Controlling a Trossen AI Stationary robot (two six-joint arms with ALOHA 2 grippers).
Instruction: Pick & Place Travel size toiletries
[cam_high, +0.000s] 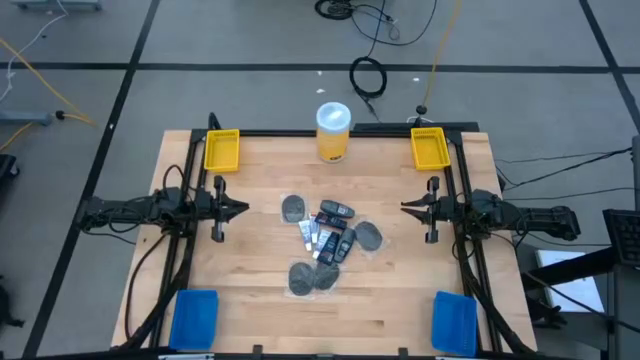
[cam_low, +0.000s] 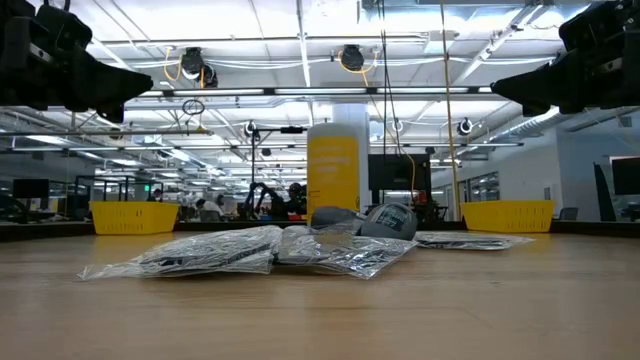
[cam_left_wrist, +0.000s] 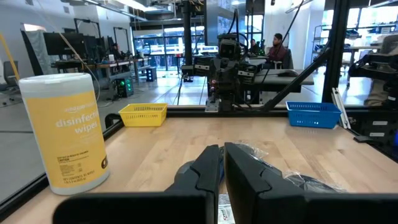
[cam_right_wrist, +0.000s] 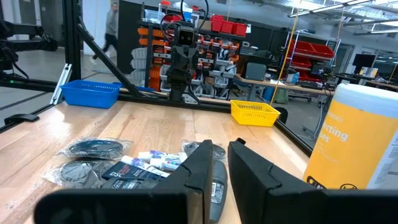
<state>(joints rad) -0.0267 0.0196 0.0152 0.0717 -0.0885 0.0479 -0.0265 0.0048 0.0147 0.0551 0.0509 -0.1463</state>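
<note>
- Nothing looks started: the toiletries (cam_high: 327, 243) lie in one loose pile mid-table, between the two pincers and well apart from both.
- The left pincer (cam_high: 240, 209) hangs at its own side of the table, fingers drawn nearly together with only a thin slit between them, holding nothing. The pile sits ahead of its tips and slightly off to one side.
- The right pincer (cam_high: 408, 208) mirrors it on the opposite side, likewise nearly closed and empty, pointing in toward the pile.
- From table level both hang high above the wood, clear of everything.
- In the pile I can make out grey discs (cam_right_wrist: 93, 149) in clear wrap, white tubes (cam_right_wrist: 155, 160) and dark containers (cam_high: 337, 211), overlapping one another.
- The yellow bins (cam_high: 222, 149) and blue bins (cam_high: 194, 316) at the corners, behind and beside each pincer, look empty as far as I can see.
- The wipes tub (cam_high: 333, 131) stands beyond the pile, untouched.
- My guess: every item is left to pick and place.
</note>
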